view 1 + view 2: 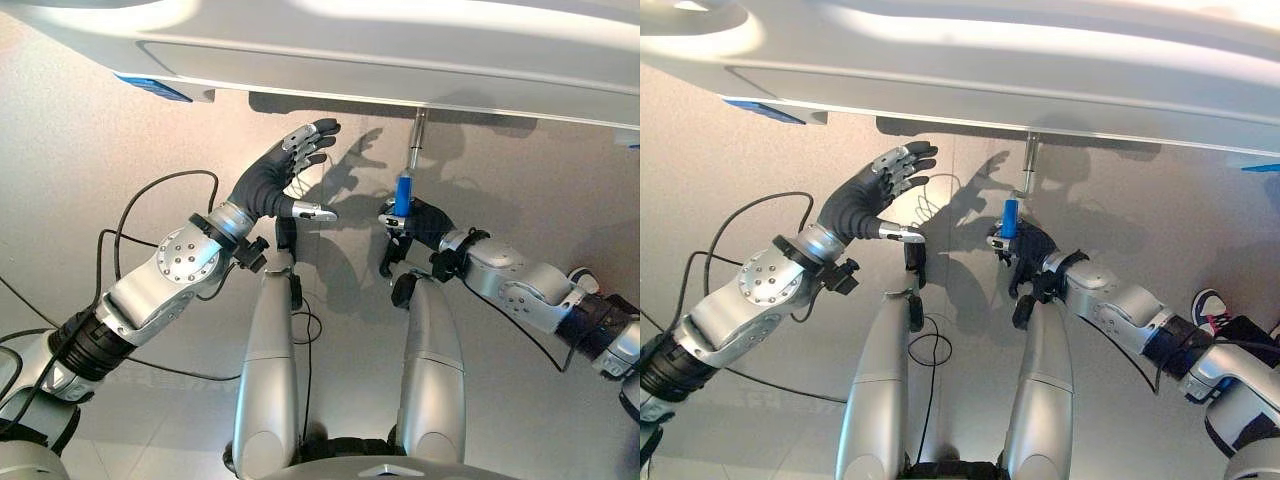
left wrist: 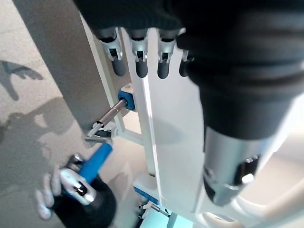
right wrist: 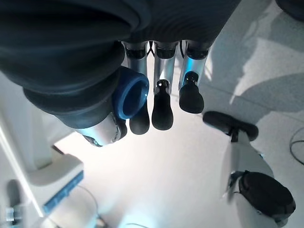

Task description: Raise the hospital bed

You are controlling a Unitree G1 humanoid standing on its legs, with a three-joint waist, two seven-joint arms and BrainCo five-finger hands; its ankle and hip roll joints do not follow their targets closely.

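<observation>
Here the right hand [image 1: 418, 228] has its fingers curled round the blue crank handle [image 1: 404, 190], which hangs on a metal rod from the white hospital bed frame [image 1: 400, 50]. The left hand [image 1: 275, 180] hovers beside it, fingers straight and spread, holding nothing. No legible writing. A person's shoe [image 1: 1210, 305] shows in the right eye view.

The white bed frame [image 1: 400, 60] spans the whole far side and overhangs the floor, closing off the way forward. Beneath its edge the metal crank rod [image 1: 416, 140] hangs down to a blue crank handle [image 1: 404, 190], which the right hand [image 1: 415, 228] grips. The left hand [image 1: 275, 180] hovers with fingers spread over bare floor [image 1: 90, 150], apart from the crank, with free room on that side.
</observation>
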